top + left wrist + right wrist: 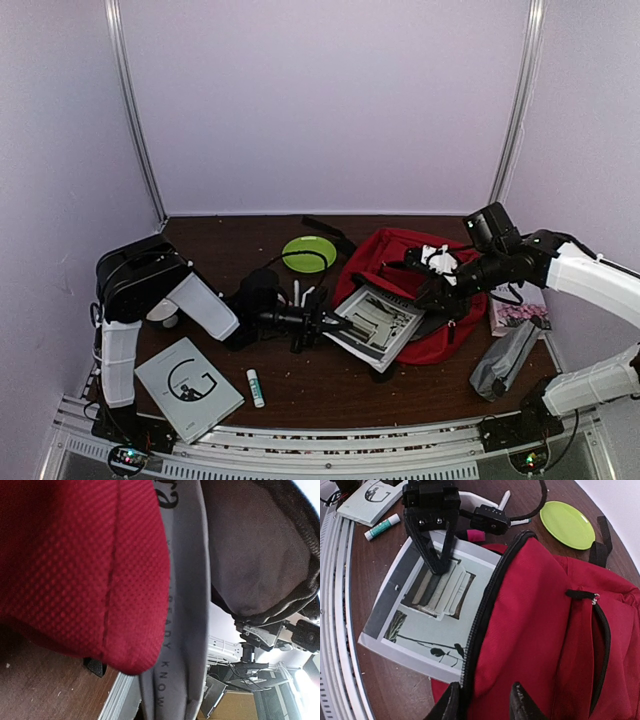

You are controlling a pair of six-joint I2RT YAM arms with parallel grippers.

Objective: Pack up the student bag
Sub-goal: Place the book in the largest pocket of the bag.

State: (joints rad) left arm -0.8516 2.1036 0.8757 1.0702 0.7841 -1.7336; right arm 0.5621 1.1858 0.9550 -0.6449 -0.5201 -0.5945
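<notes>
The student bag point(415, 280) lies open at centre right, red with a black zipper, its mouth facing left. A picture book point(375, 322) lies halfway into that mouth. My left gripper point(333, 322) is shut on the book's near edge; in the right wrist view its black fingers point(439, 562) pinch the book point(420, 620). The left wrist view shows red fabric point(75, 565) and the book's grey cover point(182, 605), not its own fingers. My right gripper point(485, 702) hovers over the student bag point(545, 630), jaws apart, straddling the zipper edge without pinching it.
A green plate point(309, 253) sits behind the left gripper. A white booklet point(188, 388) and a glue stick point(256, 387) lie front left. A grey pouch point(505, 360) and a flowered book point(518, 310) lie right of the bag. White pens point(300, 293) rest near the left wrist.
</notes>
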